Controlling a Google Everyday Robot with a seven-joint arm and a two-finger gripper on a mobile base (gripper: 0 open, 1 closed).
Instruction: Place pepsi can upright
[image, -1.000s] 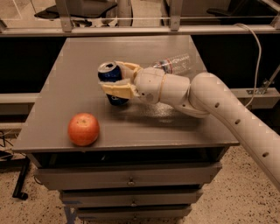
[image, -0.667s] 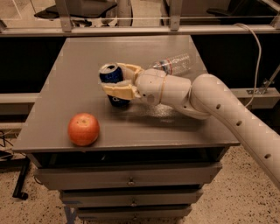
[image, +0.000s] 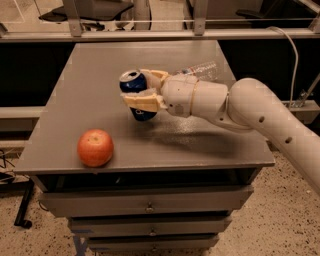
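Note:
The pepsi can (image: 135, 85) is a dark blue can with a silver top, near the middle of the grey table (image: 90, 75). It stands nearly upright, tilted a little to the left, its base at or just above the tabletop. My gripper (image: 139, 90) reaches in from the right and is opening around the can, one cream finger (image: 142, 102) in front of it and one behind. The white arm (image: 240, 107) runs off to the right.
A red apple (image: 95, 147) sits near the table's front left edge. A clear plastic water bottle (image: 202, 70) lies on its side behind the arm. Drawers (image: 145, 205) are under the tabletop. Railings stand behind the table.

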